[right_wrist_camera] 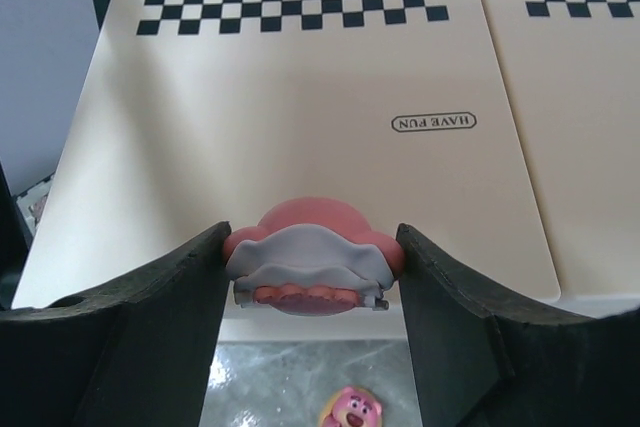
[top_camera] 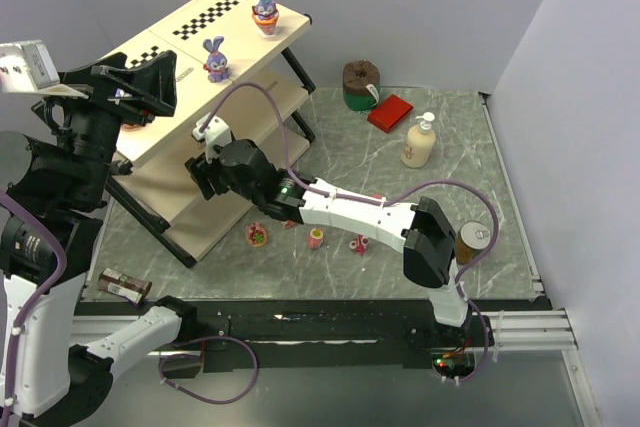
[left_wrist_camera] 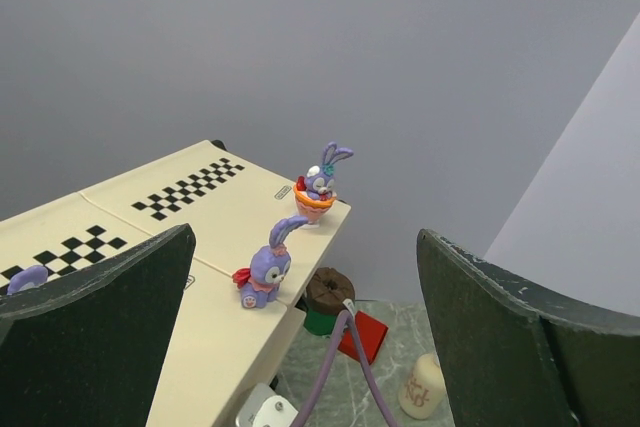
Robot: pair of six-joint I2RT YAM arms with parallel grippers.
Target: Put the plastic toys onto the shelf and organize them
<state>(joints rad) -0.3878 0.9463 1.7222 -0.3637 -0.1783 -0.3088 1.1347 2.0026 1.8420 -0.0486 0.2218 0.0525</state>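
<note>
Three bunnies (top_camera: 216, 57) atop shelf (top_camera: 243, 39), bottle (top_camera: 419, 142) right

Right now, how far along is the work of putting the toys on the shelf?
Done: an orange-based bunny and two other bunnies stand on top of the shelf. In hand: the right pincer grips a pink toy. Remaining: at least three small toys lie on the table; the left pincer is open and empty.
</note>
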